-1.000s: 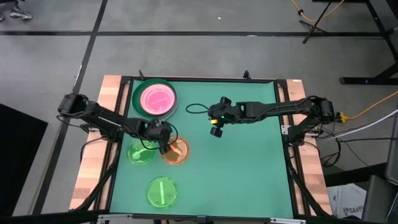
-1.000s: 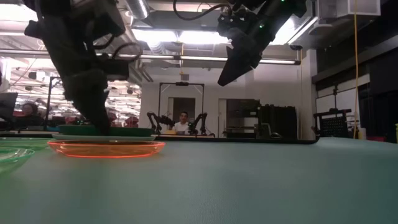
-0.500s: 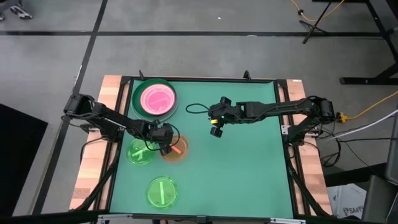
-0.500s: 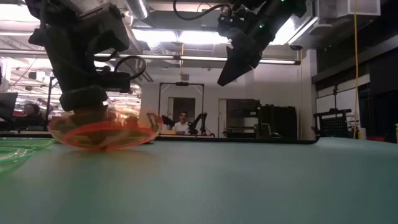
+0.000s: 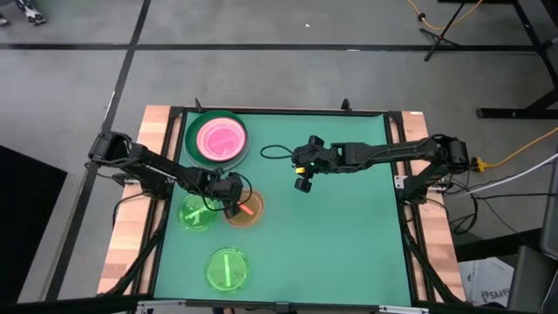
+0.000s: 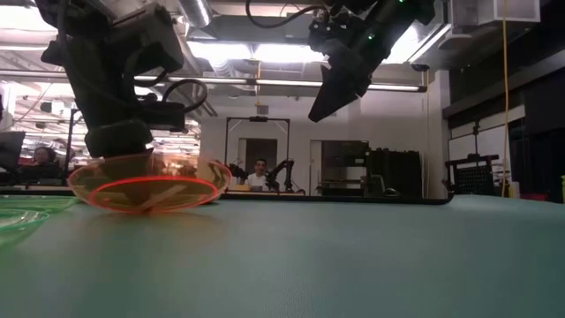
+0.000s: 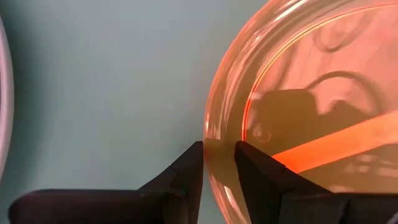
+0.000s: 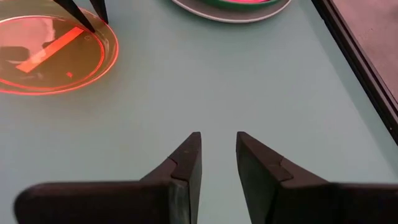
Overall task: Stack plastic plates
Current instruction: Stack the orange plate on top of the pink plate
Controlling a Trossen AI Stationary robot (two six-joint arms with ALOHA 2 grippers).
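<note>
Orange translucent plate (image 5: 246,211) near table (image 5: 349,244) left-centre, one edge tilted up off surface, rim between part-open left gripper (image 7: 217,163) fingers. Pink plate (image 5: 219,138) nested in dark green plate (image 5: 193,131) at far-left corner. Two green plates (image 5: 197,214) (image 5: 227,269) near left edge. Right gripper (image 5: 302,184) hovers mid-table, fingers slightly apart, empty.

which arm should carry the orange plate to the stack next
Left. Its claw is part open around the edge of the orange plate, whose rim is tilted up off the mat, while the right claw hangs empty mid-table.
</note>
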